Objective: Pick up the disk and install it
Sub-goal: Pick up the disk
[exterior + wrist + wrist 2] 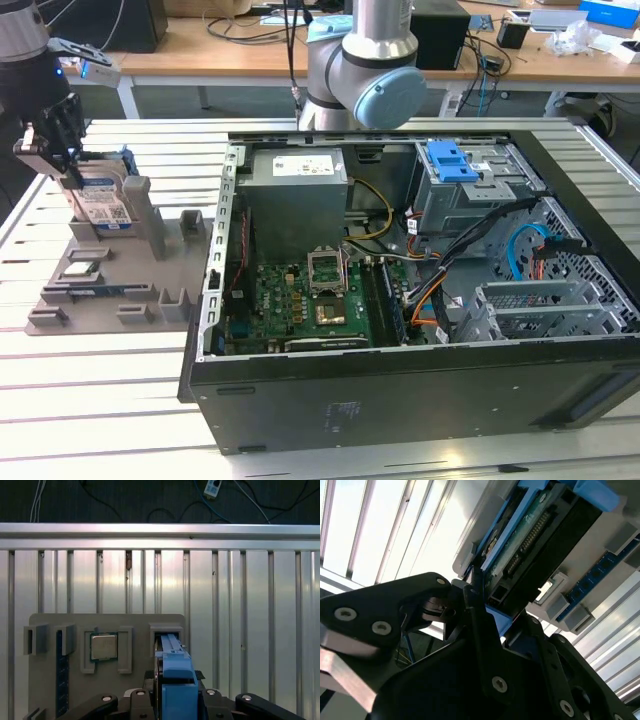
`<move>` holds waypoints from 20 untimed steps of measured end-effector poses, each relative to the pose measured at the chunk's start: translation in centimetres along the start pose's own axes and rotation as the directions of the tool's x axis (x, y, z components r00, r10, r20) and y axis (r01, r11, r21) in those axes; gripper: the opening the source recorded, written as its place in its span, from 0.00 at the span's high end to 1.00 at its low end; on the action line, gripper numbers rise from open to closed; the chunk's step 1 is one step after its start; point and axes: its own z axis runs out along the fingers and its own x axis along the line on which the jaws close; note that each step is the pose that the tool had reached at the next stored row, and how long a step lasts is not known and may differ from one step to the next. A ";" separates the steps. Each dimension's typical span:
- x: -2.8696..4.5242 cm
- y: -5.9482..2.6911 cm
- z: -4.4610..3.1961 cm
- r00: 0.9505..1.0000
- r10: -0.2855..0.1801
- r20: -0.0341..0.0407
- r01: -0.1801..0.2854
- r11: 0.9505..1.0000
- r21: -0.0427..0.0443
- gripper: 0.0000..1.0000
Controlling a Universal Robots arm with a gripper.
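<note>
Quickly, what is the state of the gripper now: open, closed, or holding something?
Gripper: closed on the flat silver-metal disk in its blue plastic carrier, upright in the grey holder.

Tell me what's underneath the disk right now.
The disk stands on edge in a slot of the grey holder, the gripper at its top. The slot walls cover its lower edge, so what it rests on cannot be seen.

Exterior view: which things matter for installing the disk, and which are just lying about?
Job: disk, standing in the grey holder; gripper at it; drive cage in the case.
Lying about: processor in the holder; clutter on the desk behind.
</note>
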 end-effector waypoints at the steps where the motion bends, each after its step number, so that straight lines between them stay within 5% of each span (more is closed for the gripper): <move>1: 0.00 0.00 0.00 1.000 0.000 0.000 0.000 1.000 0.000 0.63; 15: -0.01 -0.01 -0.01 1.000 0.000 0.000 0.000 1.000 0.000 0.63; 20: -0.03 0.04 -1.51 1.000 0.000 0.000 0.000 1.000 0.000 0.63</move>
